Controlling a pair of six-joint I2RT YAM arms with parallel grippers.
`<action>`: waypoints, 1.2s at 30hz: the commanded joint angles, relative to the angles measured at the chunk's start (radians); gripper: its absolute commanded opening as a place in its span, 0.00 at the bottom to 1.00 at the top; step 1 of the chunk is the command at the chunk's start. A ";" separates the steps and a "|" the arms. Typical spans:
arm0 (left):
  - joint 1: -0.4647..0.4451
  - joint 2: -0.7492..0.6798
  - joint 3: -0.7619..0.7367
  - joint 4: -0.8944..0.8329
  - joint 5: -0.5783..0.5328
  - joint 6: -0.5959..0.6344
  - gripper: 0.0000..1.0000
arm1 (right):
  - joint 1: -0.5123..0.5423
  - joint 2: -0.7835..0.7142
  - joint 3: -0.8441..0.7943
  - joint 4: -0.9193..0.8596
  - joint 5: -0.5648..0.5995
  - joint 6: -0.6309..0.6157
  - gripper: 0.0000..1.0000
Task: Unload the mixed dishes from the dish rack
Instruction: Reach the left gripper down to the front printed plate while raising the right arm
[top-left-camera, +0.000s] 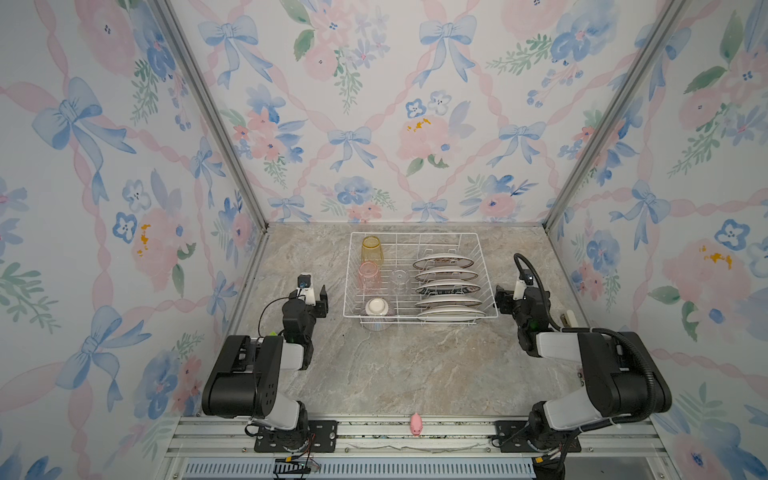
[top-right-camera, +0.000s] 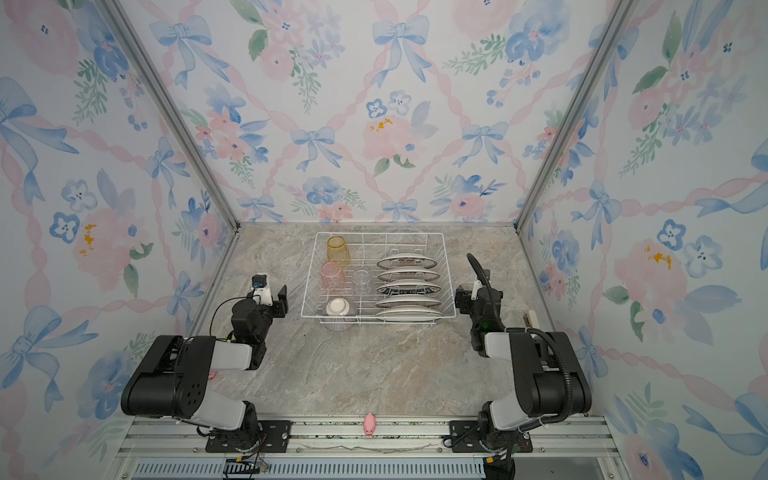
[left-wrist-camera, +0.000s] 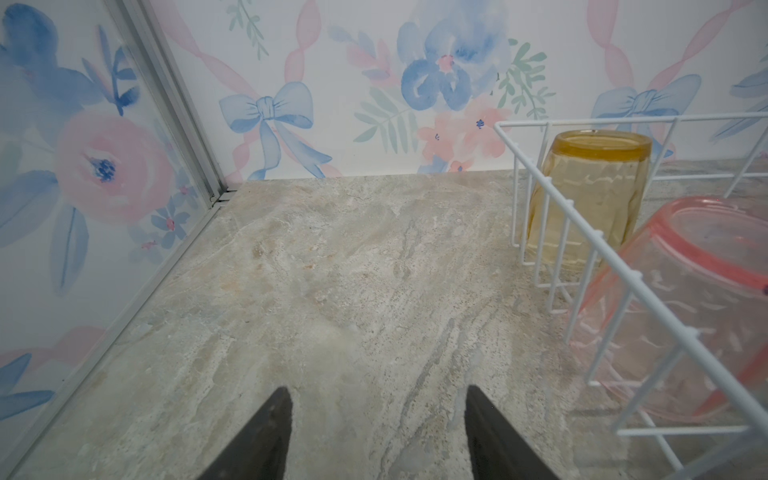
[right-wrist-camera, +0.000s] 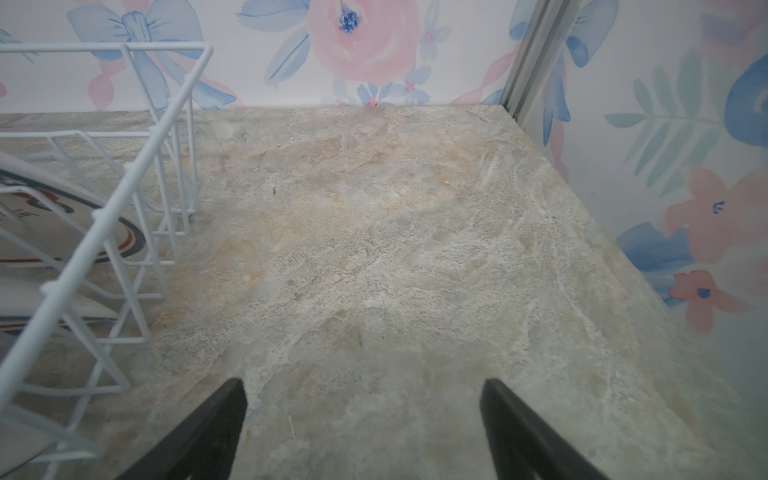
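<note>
The left gripper (left-wrist-camera: 378, 390) hangs with its jaws spread partway and nothing between them, just left of the large white wire dish rack (top-left-camera: 405, 317). The right gripper (right-wrist-camera: 363, 380) is spread wider, also empty, just right of the rack. Everything is in the rack and nothing has been unloaded yet.

On the rack's left side, an upturned yellow glass tumbler (top-left-camera: 371, 248) stands far, an upturned pink glass tumbler (top-left-camera: 369, 275) comes nearer, and an upturned purplish ribbed bowl (top-left-camera: 377, 312) sits in the near corner. A clear glass tumbler (top-left-camera: 400, 281) stands mid-rack. Five round white plates (top-left-camera: 446, 286), some dark-rimmed, lean in a close row on the right.

The rack's wire walls stand between each gripper and the dishes. A sideways reach would likely snag the wire and drag the whole rack across the marbled tabletop (top-left-camera: 395, 365), so approaching from above looks safer. The plates sit so close that a jaw slipped between them could knock a neighbour. The smooth glass might slide out of a shallow pinch. A small pink pig toy (top-left-camera: 416, 424) lies well clear on the near rail.
</note>
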 joint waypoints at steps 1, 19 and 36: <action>-0.048 -0.131 0.033 -0.147 -0.075 0.012 0.64 | -0.032 -0.091 0.051 -0.131 -0.034 0.039 0.88; -0.600 -0.184 0.462 -0.684 -0.325 0.151 0.38 | 0.073 -0.450 0.358 -0.844 -0.150 0.052 0.76; -0.623 0.229 1.026 -1.036 0.135 0.453 0.34 | 0.144 -0.541 0.378 -0.833 -0.215 0.143 0.75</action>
